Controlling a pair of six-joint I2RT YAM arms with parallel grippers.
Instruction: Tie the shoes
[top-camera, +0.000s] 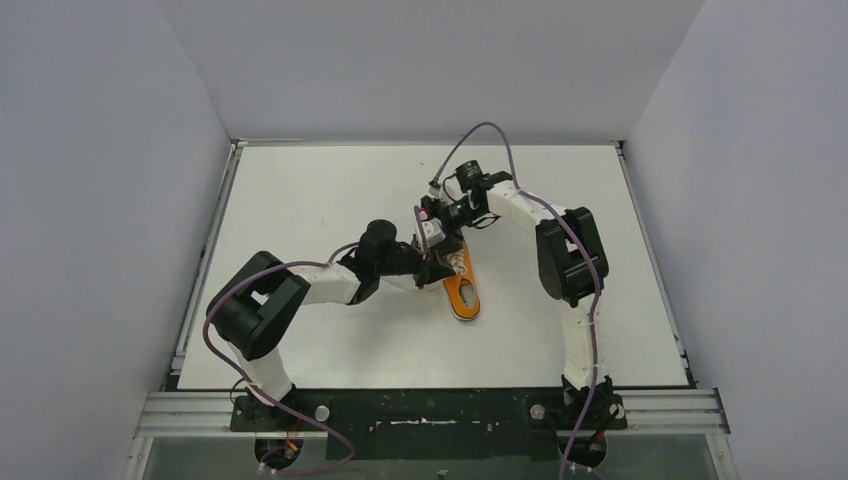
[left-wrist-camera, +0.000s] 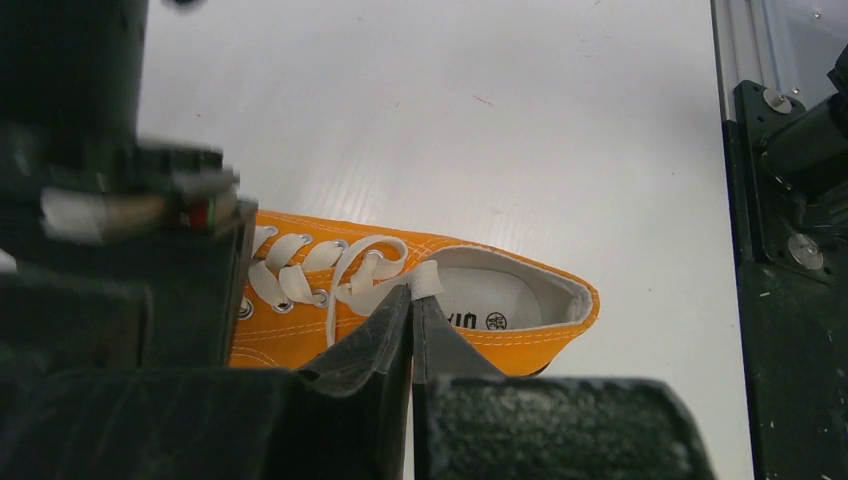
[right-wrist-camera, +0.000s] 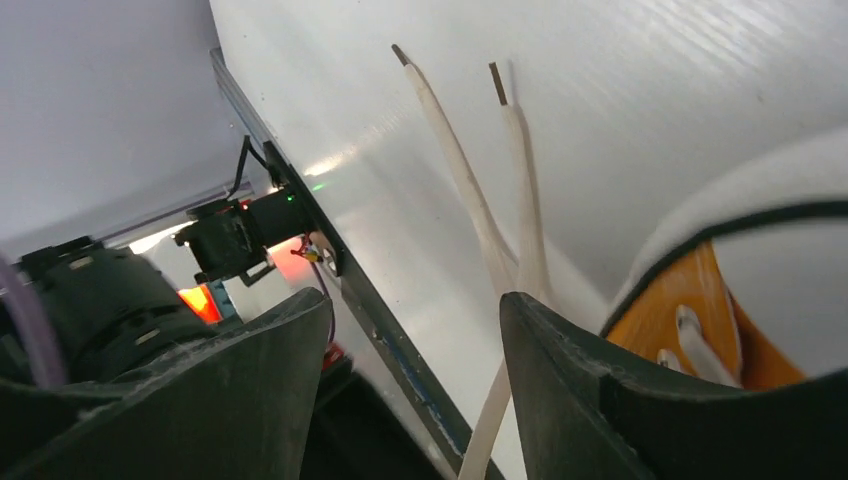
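Orange sneaker lies on its sole near the middle of the white table, heel towards the arm bases and toe pointing away, with both arms reaching in over its front half. The left gripper comes in from the left side of the shoe. Its two dark fingers are pressed together with no gap between them, and they pinch a strand of the white laces just above the tongue, near the shoe's opening. The rest of the lacing crosses loosely between the eyelets. The right gripper hangs low at the toe end with its jaws spread wide and nothing gripped. Two loose lace ends lie side by side on the table, running out from the gap close to one of its fingers, beside the white toe cap.
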